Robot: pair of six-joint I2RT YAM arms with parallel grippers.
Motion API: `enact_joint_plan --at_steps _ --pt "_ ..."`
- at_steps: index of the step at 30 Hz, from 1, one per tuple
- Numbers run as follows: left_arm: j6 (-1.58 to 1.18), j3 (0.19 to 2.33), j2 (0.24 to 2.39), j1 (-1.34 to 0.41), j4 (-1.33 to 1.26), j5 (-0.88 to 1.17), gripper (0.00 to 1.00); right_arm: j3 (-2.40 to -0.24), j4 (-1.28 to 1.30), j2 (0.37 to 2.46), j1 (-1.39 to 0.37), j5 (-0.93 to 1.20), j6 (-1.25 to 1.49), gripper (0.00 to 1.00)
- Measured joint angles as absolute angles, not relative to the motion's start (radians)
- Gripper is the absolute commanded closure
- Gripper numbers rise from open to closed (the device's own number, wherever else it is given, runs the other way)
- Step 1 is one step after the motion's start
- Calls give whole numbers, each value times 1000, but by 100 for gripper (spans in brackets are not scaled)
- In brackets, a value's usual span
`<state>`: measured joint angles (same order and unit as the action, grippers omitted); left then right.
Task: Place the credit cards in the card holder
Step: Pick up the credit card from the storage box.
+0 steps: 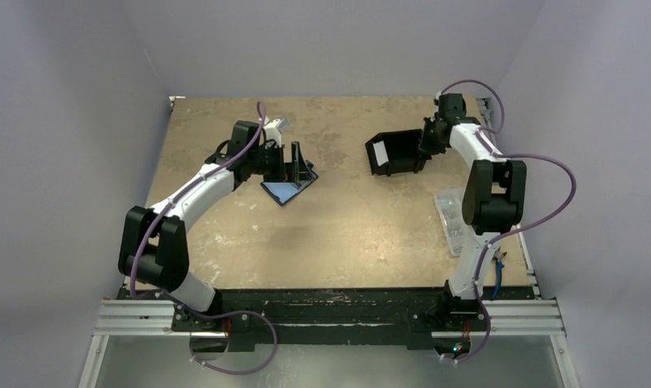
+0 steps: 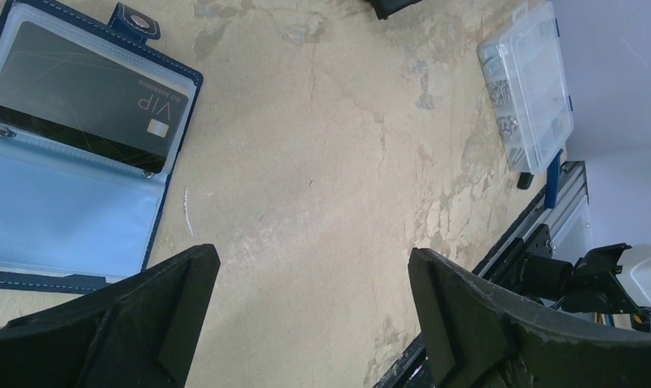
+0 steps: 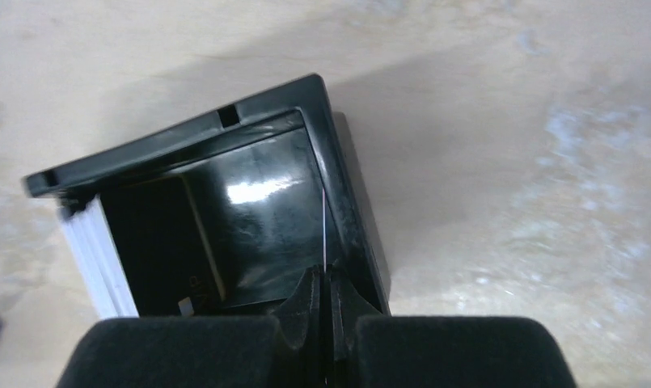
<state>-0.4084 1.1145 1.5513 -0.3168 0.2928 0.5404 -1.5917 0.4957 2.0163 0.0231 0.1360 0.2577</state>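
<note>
Card holder (image 1: 289, 191) on the desk (image 1: 338, 242), a little toward nine o'clock from the middle. Spread open and flat, clear sleeves up, ready to take a card from above. Already carries one dark card (image 2: 87, 97) in the upper sleeve; lower sleeve bare by the look of it.

Left claw (image 2: 314, 315) just beside the holder, at its three o'clock side in the wrist view. Fingers wide apart, nothing between them. Likely parked there in readiness, either to steady the holder or to help seat a card.

Right claw (image 3: 326, 311) at about two o'clock of the desk, reaching into the black box (image 3: 265, 194) through its open side. Pinched tight close to the box's right wall on what seems a thin card (image 3: 325, 230), seen edge-on as a pale line rising from the fingertips. Taken by the edge probably for want of any flat face to grip: upright and hard against the wall. Colour and print impossible to tell.

White strip (image 3: 95, 250) at the box's nine o'clock side, untouched. Clear plastic box (image 1: 451, 218) at four o'clock of the desk, near the right arm, apart from both claws.

Judged stage: fetching the next card. Lifting out, carrying across and sliding into the free sleeve not yet done.
</note>
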Motion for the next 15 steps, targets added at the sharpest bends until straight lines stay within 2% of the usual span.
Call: enact_joint_plan --at_steps 8,15 --pt "-409 1114 1562 -322 293 542 4 -1602 571 2007 -18 -151 209 100" --pt "-408 1114 1569 -329 293 543 4 -1650 583 2006 -22 -302 159 100"
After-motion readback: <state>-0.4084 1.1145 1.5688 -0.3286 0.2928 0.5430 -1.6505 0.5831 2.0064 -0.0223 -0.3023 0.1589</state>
